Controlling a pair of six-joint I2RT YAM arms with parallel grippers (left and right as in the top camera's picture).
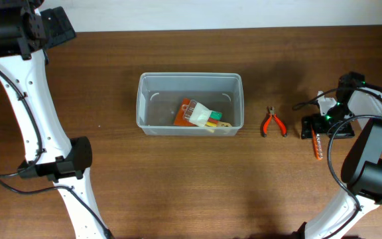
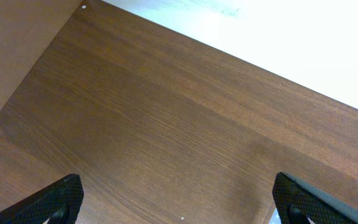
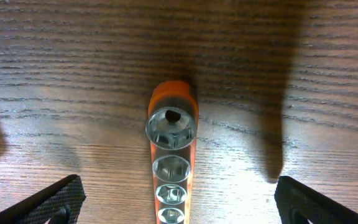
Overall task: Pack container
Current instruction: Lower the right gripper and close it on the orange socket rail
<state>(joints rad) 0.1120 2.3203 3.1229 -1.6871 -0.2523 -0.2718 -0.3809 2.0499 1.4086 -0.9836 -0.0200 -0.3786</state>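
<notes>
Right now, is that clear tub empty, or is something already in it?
Partly filled: the container holds a small pile of orange, white and green items, while red-handled pliers lie outside it.

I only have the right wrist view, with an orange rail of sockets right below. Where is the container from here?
Observer: The container sits near the middle, from the socket rail toward the left arm.
Operator: Anything lying between?
Observer: Yes, red-handled pliers lie between the rail and the container.
Operator: Is the container empty?
Observer: No, an orange item and a white-and-green one lie inside.
</notes>
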